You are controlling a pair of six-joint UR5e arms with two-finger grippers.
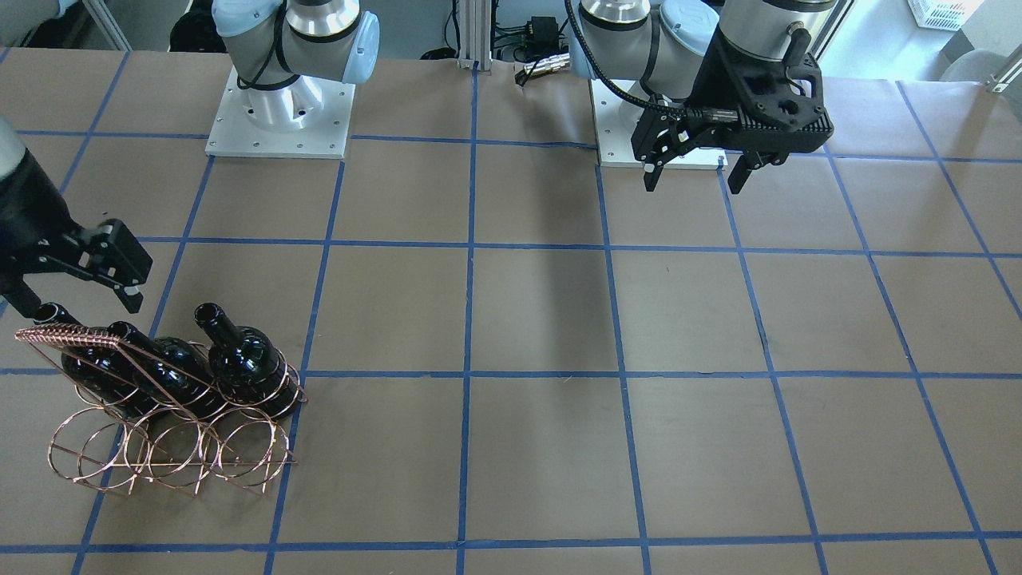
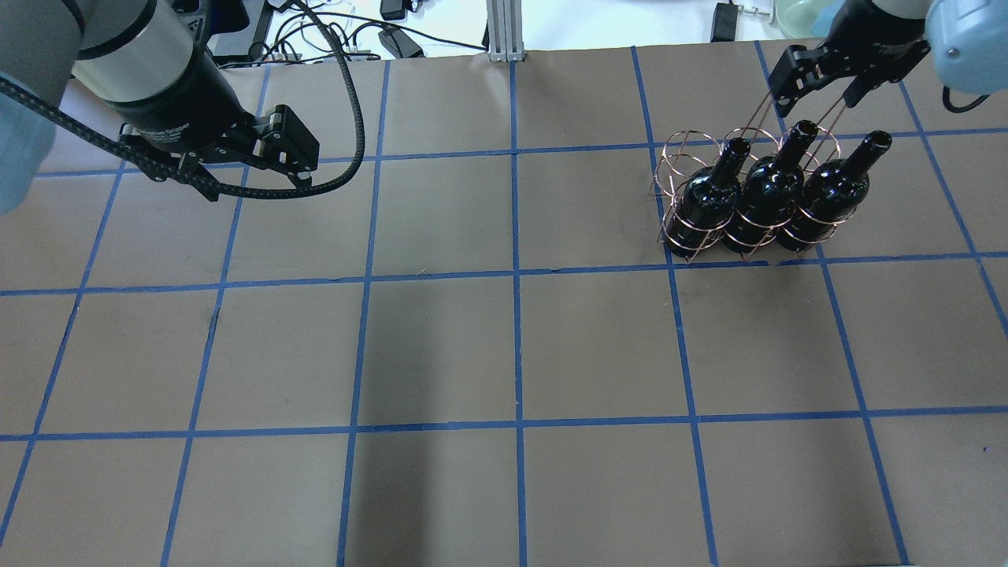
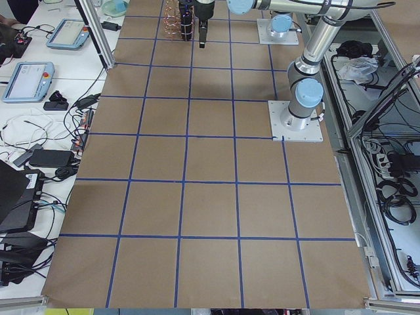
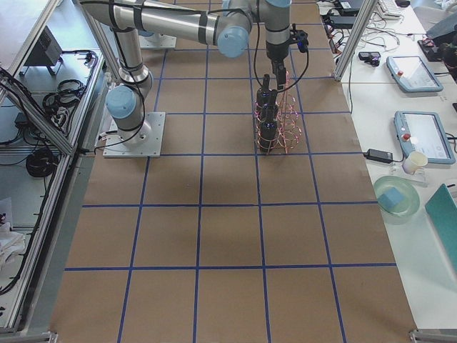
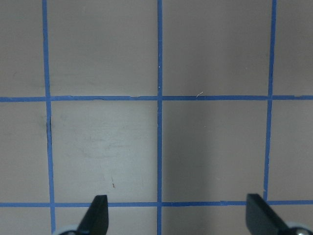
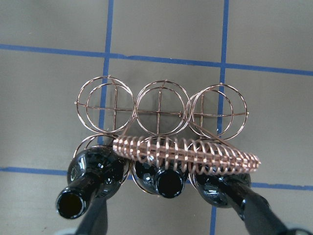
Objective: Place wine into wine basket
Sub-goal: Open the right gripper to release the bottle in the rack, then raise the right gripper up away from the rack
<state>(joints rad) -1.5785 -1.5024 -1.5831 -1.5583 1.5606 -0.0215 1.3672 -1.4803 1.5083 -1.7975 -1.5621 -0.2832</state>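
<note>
Brown paper covered the table, ruled into squares by blue tape lines. You had open room across most of it: the whole near half and the middle were bare. Along the far edge you could see an aluminium post and loose cables just beyond the paper.

Over the far left part of the table the left gripper hung with its jaws spread wide and nothing between them. Its wrist camera showed you only paper and tape below.

At the far right stood the wine basket, close to the far edge and well apart from the left arm. Its lower row of hoops held three dark bottles side by side, necks pointing up: the left wine bottle, the middle wine bottle and the right wine bottle. The upper row of three hoops held nothing. You could not tell which of the three was the task's own bottle.

Above the basket's ribbed top bar and the bottle mouths hovered the right gripper, jaws apart and gripping nothing. From its wrist camera the middle bottle's mouth lay between the two fingers, with the outer necks near each fingertip.
</note>
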